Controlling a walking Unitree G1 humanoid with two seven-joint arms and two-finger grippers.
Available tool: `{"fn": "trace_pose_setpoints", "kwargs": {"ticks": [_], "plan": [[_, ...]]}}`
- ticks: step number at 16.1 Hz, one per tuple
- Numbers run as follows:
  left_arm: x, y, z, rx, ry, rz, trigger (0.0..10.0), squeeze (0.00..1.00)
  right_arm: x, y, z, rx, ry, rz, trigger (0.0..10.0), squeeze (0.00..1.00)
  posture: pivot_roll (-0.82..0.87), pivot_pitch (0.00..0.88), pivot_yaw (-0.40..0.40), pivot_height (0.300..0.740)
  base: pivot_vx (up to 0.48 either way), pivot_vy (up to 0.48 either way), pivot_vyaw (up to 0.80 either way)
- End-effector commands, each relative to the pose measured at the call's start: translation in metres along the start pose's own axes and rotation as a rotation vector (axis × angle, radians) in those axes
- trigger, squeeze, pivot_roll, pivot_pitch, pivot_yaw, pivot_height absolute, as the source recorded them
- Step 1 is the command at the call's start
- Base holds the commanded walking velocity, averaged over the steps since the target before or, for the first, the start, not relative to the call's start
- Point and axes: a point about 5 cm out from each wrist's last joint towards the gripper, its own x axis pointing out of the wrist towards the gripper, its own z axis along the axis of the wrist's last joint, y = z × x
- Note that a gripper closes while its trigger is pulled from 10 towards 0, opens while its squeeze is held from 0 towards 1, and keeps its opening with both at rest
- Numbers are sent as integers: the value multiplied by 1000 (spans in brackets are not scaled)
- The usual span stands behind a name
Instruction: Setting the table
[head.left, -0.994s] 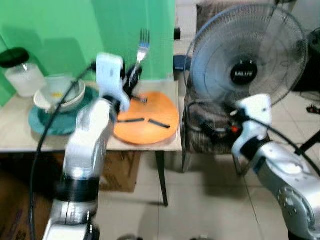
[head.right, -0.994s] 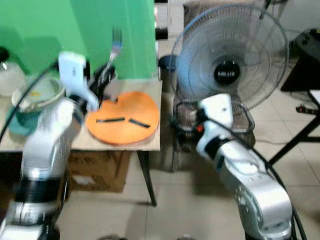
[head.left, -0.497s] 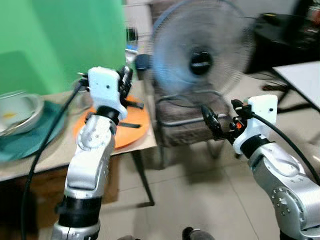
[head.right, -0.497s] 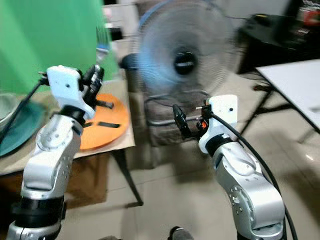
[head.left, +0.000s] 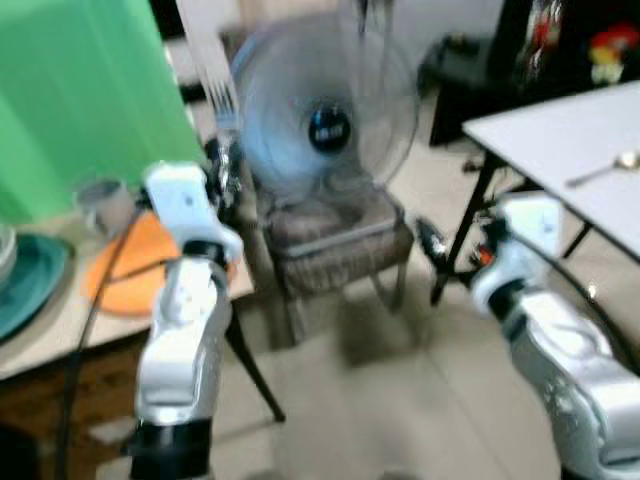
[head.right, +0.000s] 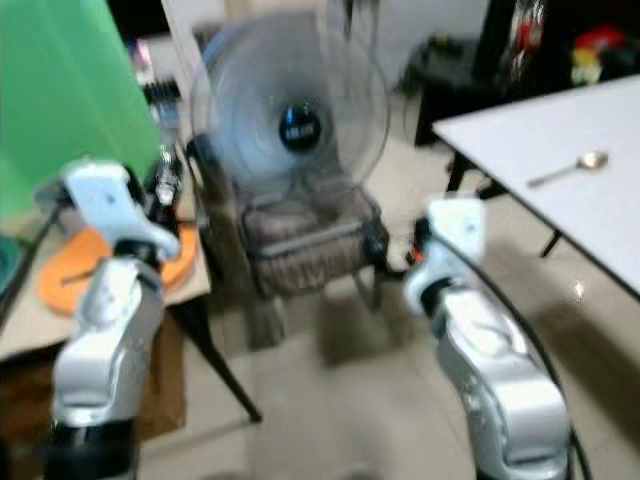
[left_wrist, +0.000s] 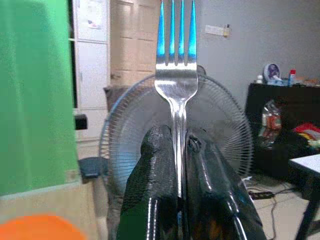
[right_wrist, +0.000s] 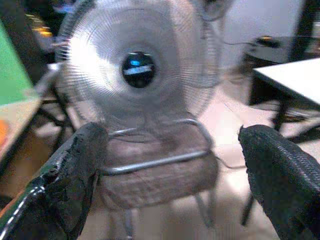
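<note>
Here your left claw (left_wrist: 181, 200) is pinching the fork (left_wrist: 176, 75) by its handle, tines pointing up, raised above the near corner of the wooden tabletop (head.left: 40, 335) that carries the orange mat (head.left: 125, 280). Your right claw (right_wrist: 170, 175) hangs with its fingers spread wide, nothing between them, facing the fan (head.right: 290, 125) on the chair (head.right: 310, 245). A spoon (head.right: 568, 168) lies on the white tabletop (head.right: 560, 200) at the right.
</note>
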Motion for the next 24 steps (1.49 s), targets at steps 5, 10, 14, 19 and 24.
{"fn": "trace_pose_setpoints", "kwargs": {"ticks": [5, 10, 14, 19, 24], "plan": [[-9, -1, -5, 140, 71, -222, 10000, 0, 0, -3, 13, -22, -62, -83, 10000, 0, -85, 0, 94, 740, 0, 0, -640], [-34, 11, -26, 140, 255, -236, 10000, 0, -6, -12, 17, -46, -57, -159, 10000, 0, -113, 0, 90, 740, 0, 0, -478], [-32, 4, -20, 134, 205, -183, 10000, 0, -5, -27, 12, 23, -100, -253, 10000, 0, -82, 0, 74, 740, 0, 0, -800], [-24, 1, -23, 133, 216, -184, 10000, 0, -14, -26, 2, 26, -37, -248, 10000, 0, -122, 0, 113, 740, 0, 0, -800], [-17, -1, -24, 71, 228, -164, 10000, 0, -16, -19, -4, 15, 9, -234, 10000, 0, -168, 0, 123, 740, 0, 0, -800]]}}
